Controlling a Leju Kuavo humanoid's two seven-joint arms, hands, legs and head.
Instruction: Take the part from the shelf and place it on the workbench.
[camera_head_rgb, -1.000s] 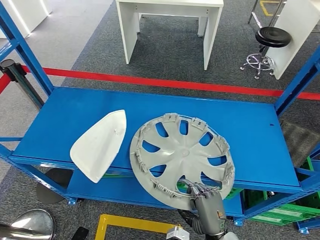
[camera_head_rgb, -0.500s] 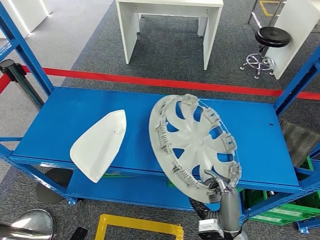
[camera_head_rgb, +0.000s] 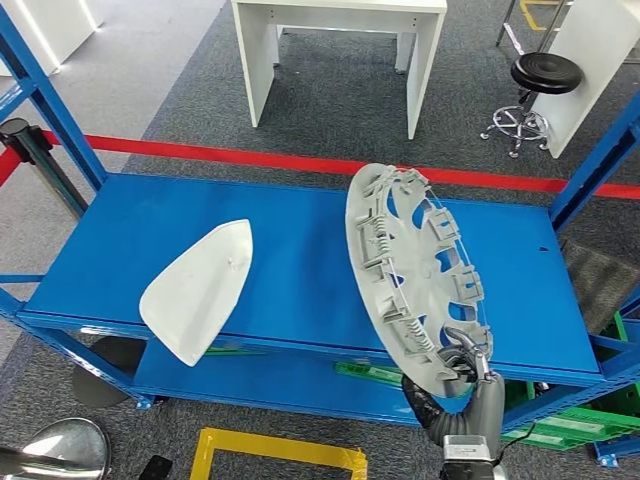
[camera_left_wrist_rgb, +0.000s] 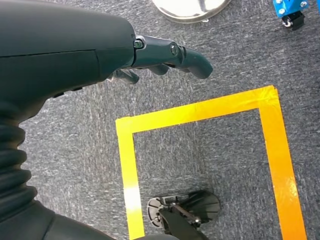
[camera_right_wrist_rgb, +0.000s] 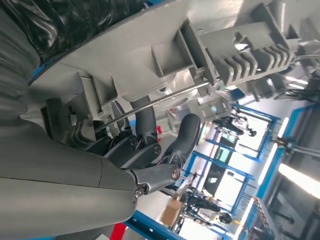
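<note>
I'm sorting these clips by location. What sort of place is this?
Probably an industrial workshop or robot test floor: a blue metal shelf holds car parts such as the wheel cover, and floor tape marks off zones on grey carpet.

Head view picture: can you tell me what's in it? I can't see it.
The robot's right hand grips a grey wheel cover by its lower rim, tilting it up on edge above a blue shelf. A white pointed part lies on the shelf's left side.
</note>
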